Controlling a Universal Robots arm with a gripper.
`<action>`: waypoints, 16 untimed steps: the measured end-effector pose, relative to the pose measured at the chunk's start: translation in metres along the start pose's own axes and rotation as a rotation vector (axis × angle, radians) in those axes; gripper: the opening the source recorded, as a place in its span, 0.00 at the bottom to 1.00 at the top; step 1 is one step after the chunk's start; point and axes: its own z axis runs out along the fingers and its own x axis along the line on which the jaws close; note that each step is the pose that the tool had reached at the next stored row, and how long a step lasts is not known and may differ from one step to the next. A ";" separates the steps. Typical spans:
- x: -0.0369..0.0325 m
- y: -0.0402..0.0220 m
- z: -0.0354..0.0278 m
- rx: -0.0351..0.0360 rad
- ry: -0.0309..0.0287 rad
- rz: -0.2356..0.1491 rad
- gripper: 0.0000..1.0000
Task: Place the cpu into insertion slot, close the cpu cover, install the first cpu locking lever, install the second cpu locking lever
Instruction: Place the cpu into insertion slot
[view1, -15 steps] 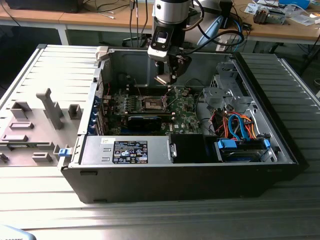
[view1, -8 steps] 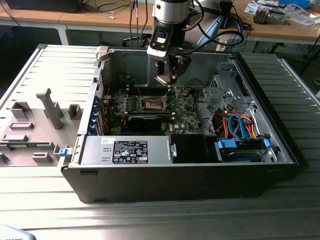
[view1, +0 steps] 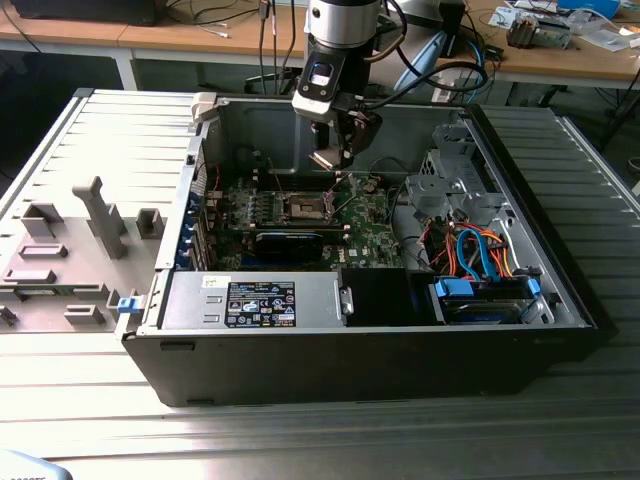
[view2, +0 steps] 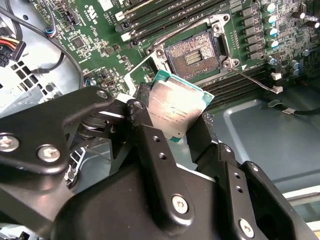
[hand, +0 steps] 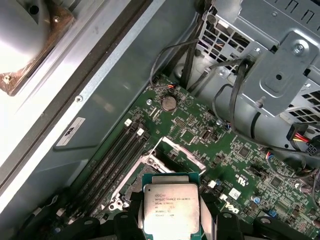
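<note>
My gripper (view1: 334, 152) hangs inside the open computer case, above the green circuit board (view1: 370, 232). It is shut on the cpu (view2: 175, 106), a small square chip with a silvery face and green edge, held by two opposite edges between the black fingers (view2: 150, 145). The insertion slot (view2: 194, 53) lies bare just beyond the chip, its dark pin field showing. In the first wrist view the cpu (hand: 171, 210) partly hides the insertion slot (hand: 131, 186). The cpu cover (hand: 182, 151) stands swung up at the socket's edge. A thin locking lever (view2: 255, 80) sticks out beside the socket.
Black memory slots (hand: 112, 160) run beside the socket. A grey drive cage (view1: 445, 190) with orange and blue cables (view1: 478, 250) fills the case at the exterior view's right. The power supply (view1: 250, 300) sits along the near wall. A grey board with upright holders lies at the left.
</note>
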 end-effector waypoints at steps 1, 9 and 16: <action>0.0000 0.0000 0.0000 0.0000 -0.0003 0.003 0.54; 0.0000 0.0000 0.0000 -0.0003 -0.0014 0.018 0.54; 0.0000 0.0000 0.0000 -0.0007 -0.0026 0.036 0.54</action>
